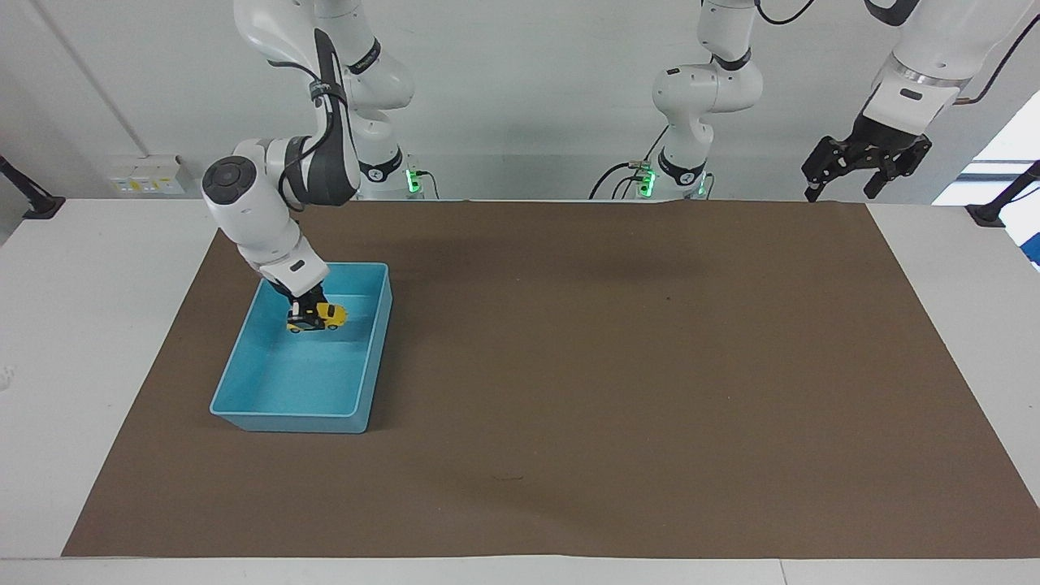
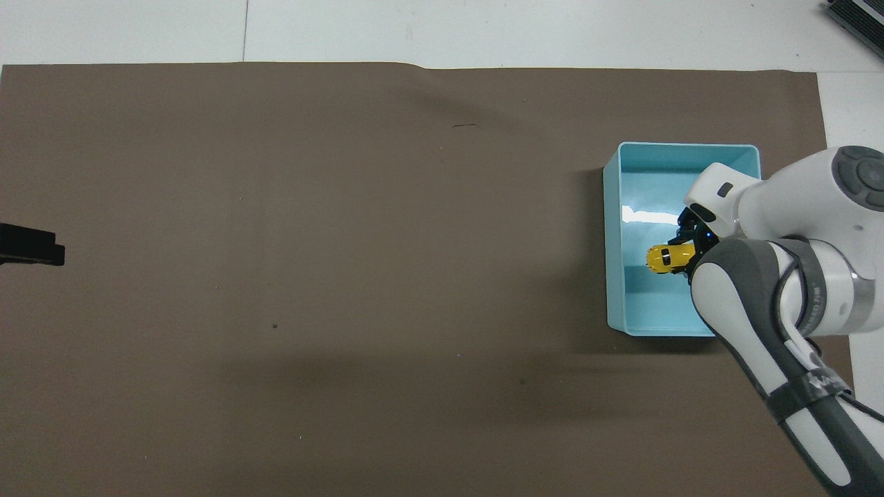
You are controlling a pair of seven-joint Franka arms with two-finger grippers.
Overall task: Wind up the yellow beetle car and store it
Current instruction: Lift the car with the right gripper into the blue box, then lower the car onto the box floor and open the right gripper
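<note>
Yellow beetle car (image 1: 318, 317): one, tiny, rounded body, dark windows, black wheels. Clamped at one end in the right gripper (image 1: 302, 314) and held inside the blue tray (image 1: 284, 414), over the part of its floor nearer the robots; contact with the floor cannot be told. Blue tray: one, rectangular, on the brown mat (image 1: 617, 366) toward the right arm's end of the table. Left gripper (image 1: 838, 184): fingers spread, holding nothing, raised over the table edge at the left arm's end; arm waiting.

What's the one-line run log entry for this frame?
right gripper: shut on yellow beetle car, over blue tray | car: not released | left gripper: open, waiting raised at left arm's end
</note>
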